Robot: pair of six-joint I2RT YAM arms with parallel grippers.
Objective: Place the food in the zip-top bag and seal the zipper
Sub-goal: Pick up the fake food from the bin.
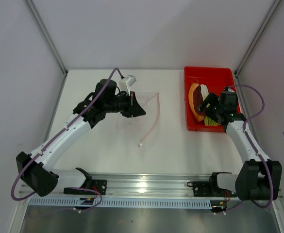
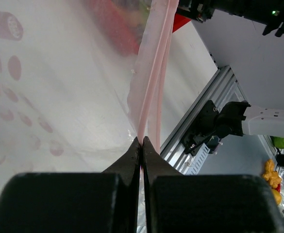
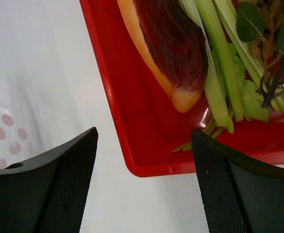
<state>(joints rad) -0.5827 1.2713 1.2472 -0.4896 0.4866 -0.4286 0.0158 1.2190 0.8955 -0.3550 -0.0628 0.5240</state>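
Zip-top bag (image 1: 142, 121), left of the red tray (image 1: 190, 127), pinched at its zipper (image 2: 151, 73) by the left gripper (image 2: 142, 145); right gripper (image 3: 144, 135) spread, empty, above the tray's wedge (image 3: 166, 48). Risk: slack film may close the mouth.

Lab test cell, white panels (image 1: 156, 29), aluminium rail (image 1: 146, 187)

The zip-top bag (image 2: 59, 107) is thin clear plastic film, glossy and slightly crinkled, printed with pink dots; its zipper (image 2: 154, 58) is a thicker, translucent pink plastic strip. The red tray (image 3: 127, 131) at the far right is smooth, shiny plastic. The wedge (image 3: 173, 43) has waxy orange skin, and the stalk (image 3: 219, 63) looks ribbed and fibrous. The right gripper (image 3: 144, 132) has matt black, finely grained pads; the left gripper (image 2: 141, 141) is plain matt black. The table (image 1: 108, 155) is smooth matt white, and the near rail (image 1: 146, 185) is brushed metal.
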